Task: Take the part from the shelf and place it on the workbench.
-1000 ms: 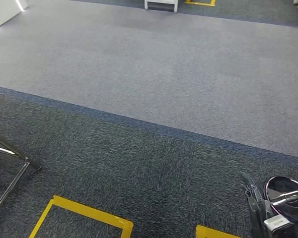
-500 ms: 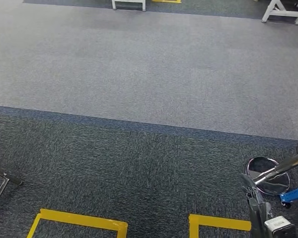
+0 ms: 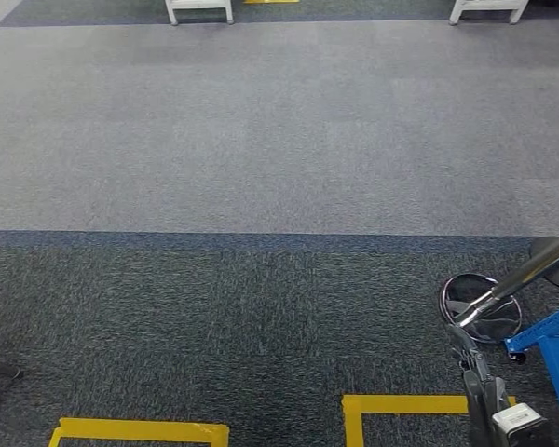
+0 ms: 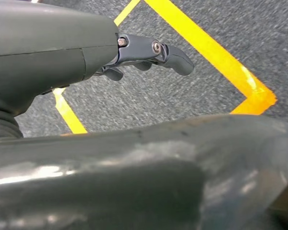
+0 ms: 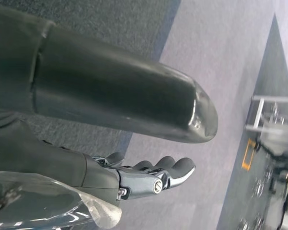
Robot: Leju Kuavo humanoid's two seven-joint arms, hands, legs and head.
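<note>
The right hand [image 5: 150, 175] is empty, fingers extended. The left hand [image 4: 146, 52] is hanging empty, fingers loosely apart, above carpet [image 3: 263, 168]. Two yellow tape outlines [image 3: 140, 430] are lying beside the right hand; one round chrome base [image 3: 482, 307] is standing just beyond it.

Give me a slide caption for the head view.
Robot's right hand low over dark carpet with yellow tape, chrome stand base nearby.
</note>
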